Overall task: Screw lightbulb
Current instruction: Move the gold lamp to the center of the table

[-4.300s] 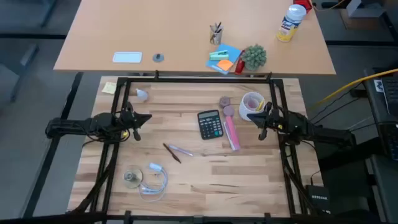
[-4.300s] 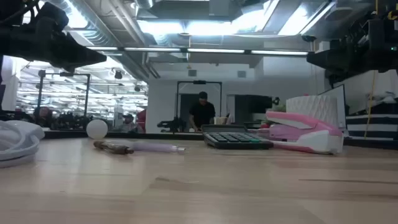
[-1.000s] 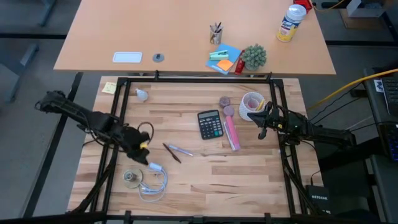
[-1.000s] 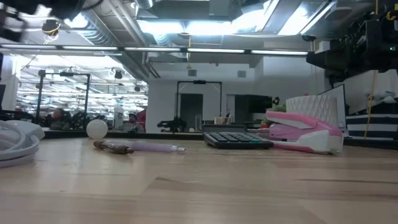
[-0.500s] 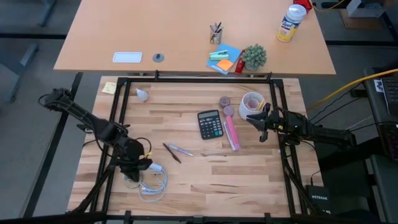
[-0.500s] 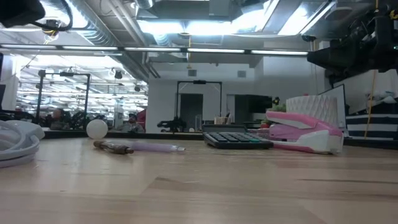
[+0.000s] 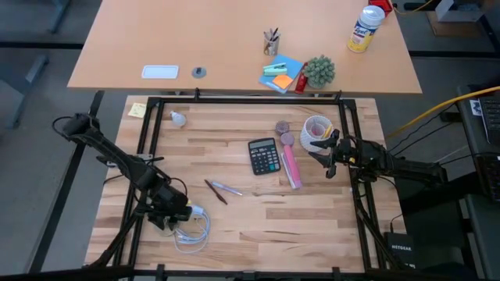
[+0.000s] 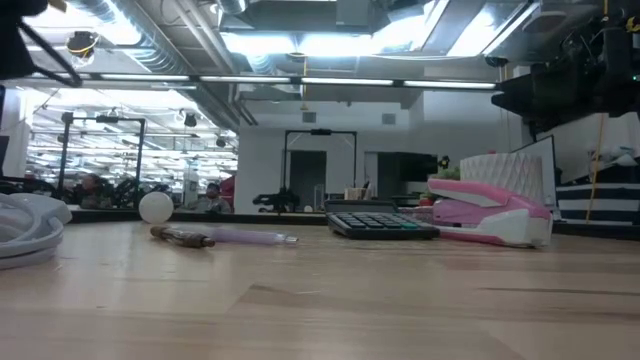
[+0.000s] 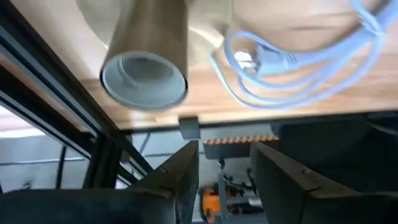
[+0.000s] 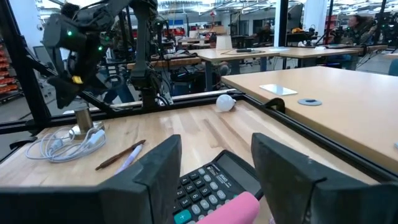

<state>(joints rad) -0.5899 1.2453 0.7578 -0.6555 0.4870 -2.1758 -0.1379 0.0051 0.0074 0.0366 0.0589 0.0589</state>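
Nearby, calculator (image 7: 263,156) and pens (image 7: 219,190) — perhaps two — lie apart from lightbulb (image 7: 179,119).

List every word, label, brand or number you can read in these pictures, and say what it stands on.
"NETGEAR": on the black box on the floor beside the table's right near corner, only just readable.
Calculator keys: too small to read.
Label on the yellow-and-white bottle: blurred, unreadable.
Sticky notes: no writing can be made out.
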